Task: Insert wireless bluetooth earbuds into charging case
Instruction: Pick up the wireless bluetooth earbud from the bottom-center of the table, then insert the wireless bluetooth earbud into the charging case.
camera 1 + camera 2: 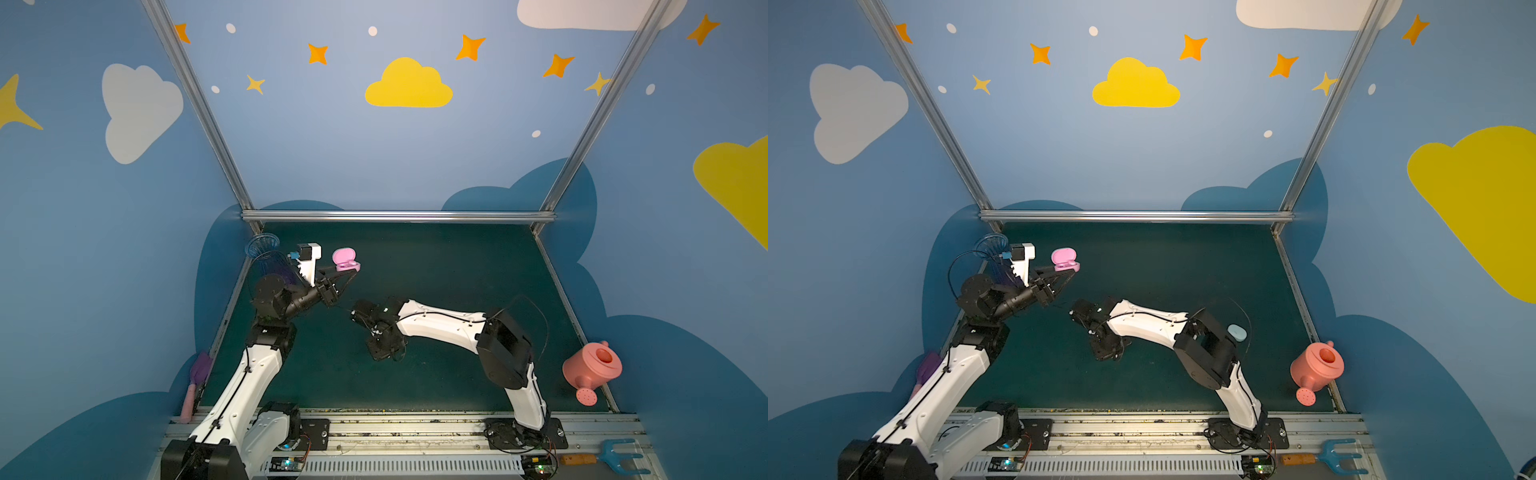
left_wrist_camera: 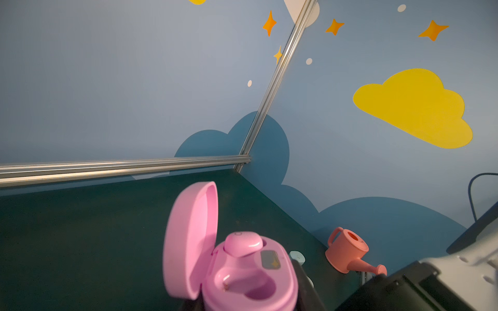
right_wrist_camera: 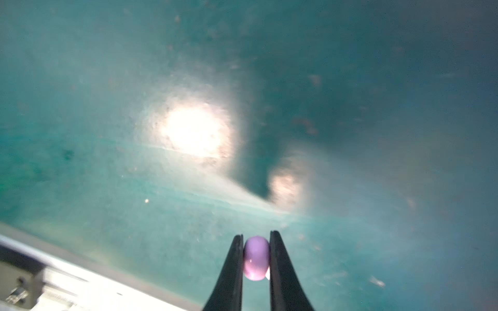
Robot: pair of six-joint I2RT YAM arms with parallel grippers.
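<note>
Earbud (image 3: 256, 258) sits clamped between the right gripper's (image 3: 256, 235) jaws near the table (image 1: 457, 270). The left gripper (image 1: 350, 271) grips the open pink case (image 2: 283, 285). Its empty socket (image 2: 253, 289) probably calls for a slow, well-aligned descent.

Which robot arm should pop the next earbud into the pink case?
The right one. The right claw pinches a pink earbud, ready to carry over. The left claw is busy holding the open pink charging case, which has a seated earbud and one empty socket.
</note>
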